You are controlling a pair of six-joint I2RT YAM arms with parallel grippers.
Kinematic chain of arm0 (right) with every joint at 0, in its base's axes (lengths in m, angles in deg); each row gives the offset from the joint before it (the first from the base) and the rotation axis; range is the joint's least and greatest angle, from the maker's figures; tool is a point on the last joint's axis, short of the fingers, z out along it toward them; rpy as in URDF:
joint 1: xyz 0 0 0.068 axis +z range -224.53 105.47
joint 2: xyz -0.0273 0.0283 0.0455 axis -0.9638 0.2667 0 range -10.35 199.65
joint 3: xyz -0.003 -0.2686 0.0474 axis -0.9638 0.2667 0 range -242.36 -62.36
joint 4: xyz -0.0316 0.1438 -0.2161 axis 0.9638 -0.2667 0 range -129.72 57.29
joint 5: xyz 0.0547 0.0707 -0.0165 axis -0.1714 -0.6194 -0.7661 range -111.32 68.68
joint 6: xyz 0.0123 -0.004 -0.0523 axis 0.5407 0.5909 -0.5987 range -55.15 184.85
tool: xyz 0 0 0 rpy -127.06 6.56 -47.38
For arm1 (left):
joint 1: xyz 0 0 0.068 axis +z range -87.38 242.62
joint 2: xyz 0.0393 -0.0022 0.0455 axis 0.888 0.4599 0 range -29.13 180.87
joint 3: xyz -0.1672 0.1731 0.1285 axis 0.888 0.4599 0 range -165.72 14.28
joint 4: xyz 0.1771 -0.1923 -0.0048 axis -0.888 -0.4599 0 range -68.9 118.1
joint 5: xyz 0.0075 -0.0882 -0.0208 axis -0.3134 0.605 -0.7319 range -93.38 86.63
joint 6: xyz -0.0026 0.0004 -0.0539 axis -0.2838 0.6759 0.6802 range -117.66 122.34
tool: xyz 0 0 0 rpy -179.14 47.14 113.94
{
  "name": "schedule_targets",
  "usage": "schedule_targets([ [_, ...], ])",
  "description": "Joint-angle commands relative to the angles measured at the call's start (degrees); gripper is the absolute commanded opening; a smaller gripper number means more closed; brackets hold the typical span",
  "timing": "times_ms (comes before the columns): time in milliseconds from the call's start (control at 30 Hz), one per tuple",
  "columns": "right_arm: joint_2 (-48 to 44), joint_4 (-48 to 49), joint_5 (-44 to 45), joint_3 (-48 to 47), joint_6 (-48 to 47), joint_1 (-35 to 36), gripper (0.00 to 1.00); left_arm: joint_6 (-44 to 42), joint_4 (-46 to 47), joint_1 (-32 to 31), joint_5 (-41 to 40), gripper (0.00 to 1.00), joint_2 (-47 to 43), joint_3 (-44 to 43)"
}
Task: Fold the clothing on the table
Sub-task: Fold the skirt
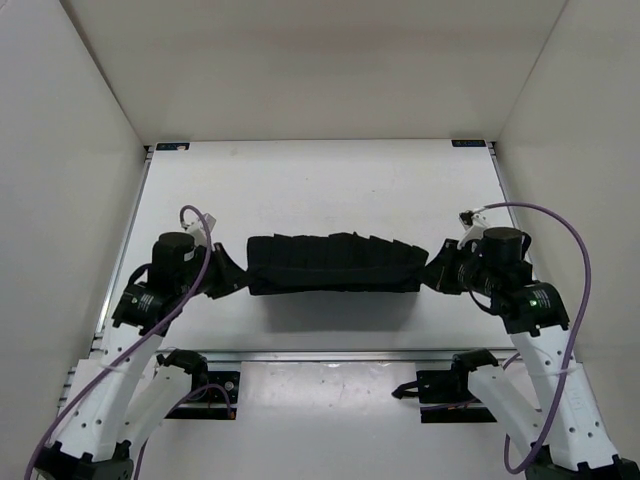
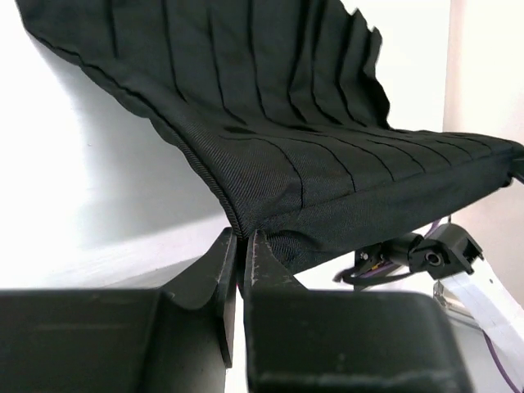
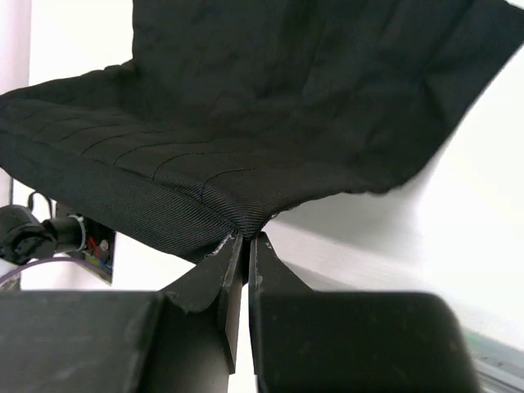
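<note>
Over the middle of the tabletop (image 1: 320, 180), somewhat closer to its near edge than to its far edge, a black pleated skirt (image 1: 335, 265) is held as a long band running from left to right. It is folded over on itself, and the pleat ridges run across its short way. A soft shadow (image 1: 335, 315) lies on the white surface just toward the near edge from it, so the cloth is raised and not lying flat.

The left pincer (image 1: 228, 276) grips the left end of the skirt. In the left wrist view its two fingers (image 2: 221, 270) are pressed nearly together, with only the stitched edge of the cloth between them, and the fabric spreads up and away from that spot.

The right pincer (image 1: 437, 273) grips the right end in the same manner. In the right wrist view its fingers (image 3: 270, 270) are closed tight on a corner of the hem, where the weave puckers a little.

Between the two grips the skirt sags slightly along its near side. A purple cable (image 1: 570, 250) loops from each arm, and white walls (image 1: 60, 150) stand around the tabletop.
</note>
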Motion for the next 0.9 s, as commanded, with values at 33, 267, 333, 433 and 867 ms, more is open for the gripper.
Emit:
schedule_targets([
  [33,5.04,2.62,7.92,2.31,-5.31,-4.9,0.0,-3.79,4.64,3.45,-7.52,0.0,6.85,2.56],
  [267,17.86,15.36,6.77,6.46,-4.79,-8.79,0.0,-3.44,18.55,3.81,-5.75,0.0,25.13,0.04],
  [333,20.95,17.65,7.21,5.5,-4.44,-8.87,0.0,-3.53,20.14,4.24,-5.67,0.01,29.44,-1.98],
  [433,29.11,21.52,7.65,2.69,-4.35,-8.7,0.0,-3.71,22.42,5.56,-4.88,0.06,35.42,-4.88],
  [867,41.54,30.32,4.13,-5.68,-4.79,-8.44,0.43,-3.7,28.05,7.15,-1.36,0.61,40.37,-7.8],
])
